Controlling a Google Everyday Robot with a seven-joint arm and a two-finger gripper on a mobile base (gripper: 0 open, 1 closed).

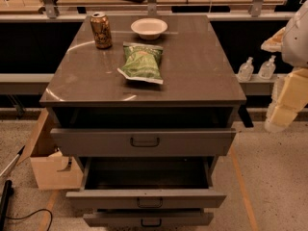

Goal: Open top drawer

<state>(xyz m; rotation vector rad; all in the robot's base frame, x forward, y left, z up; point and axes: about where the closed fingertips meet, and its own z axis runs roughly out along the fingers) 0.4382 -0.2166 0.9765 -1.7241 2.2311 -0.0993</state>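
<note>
The top drawer (96, 142) is the wide grey drawer just under the cabinet top, with a small dark loop handle (145, 141) at its centre. Its front stands a little out from the cabinet, with a dark gap above it. The middle drawer (147, 198) is pulled out further, and its dark inside shows. The bottom drawer (149, 219) sticks out slightly. My arm, white and pale yellow, hangs at the right edge. Its gripper (276, 123) is to the right of the cabinet well above the top drawer's height, apart from the handle.
On the grey cabinet top (202, 66) stand a gold can (101, 30), a white bowl (149, 28) and a green chip bag (142, 61). A cardboard box (48, 165) sits on the floor to the left. Two clear bottles (255, 69) stand on a ledge to the right.
</note>
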